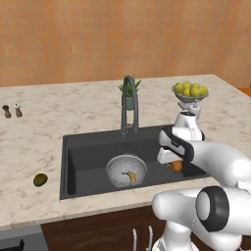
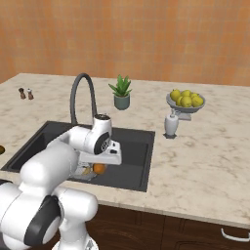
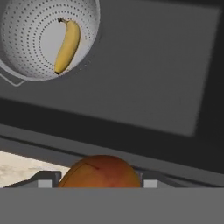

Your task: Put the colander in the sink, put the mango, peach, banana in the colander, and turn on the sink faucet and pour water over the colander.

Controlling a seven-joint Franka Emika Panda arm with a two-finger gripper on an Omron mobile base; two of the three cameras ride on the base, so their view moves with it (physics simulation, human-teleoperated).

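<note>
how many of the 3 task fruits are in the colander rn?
1. The banana lies in the colander. The peach is in the pincer over the sink; the mango sits on the counter.

Orange tiled wall [image 1: 122, 39] behind a beige marble counter [image 1: 59, 122]; dark wood cabinets [image 2: 195, 229] beneath its front edge.

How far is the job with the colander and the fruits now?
Done: the round perforated silver colander sits in the dark charcoal sink with the curved yellow banana inside. In hand: the gripper holds the round orange peach over the sink. Left: the olive green mango lies on the counter, and no water runs from the dark gooseneck faucet.
</note>
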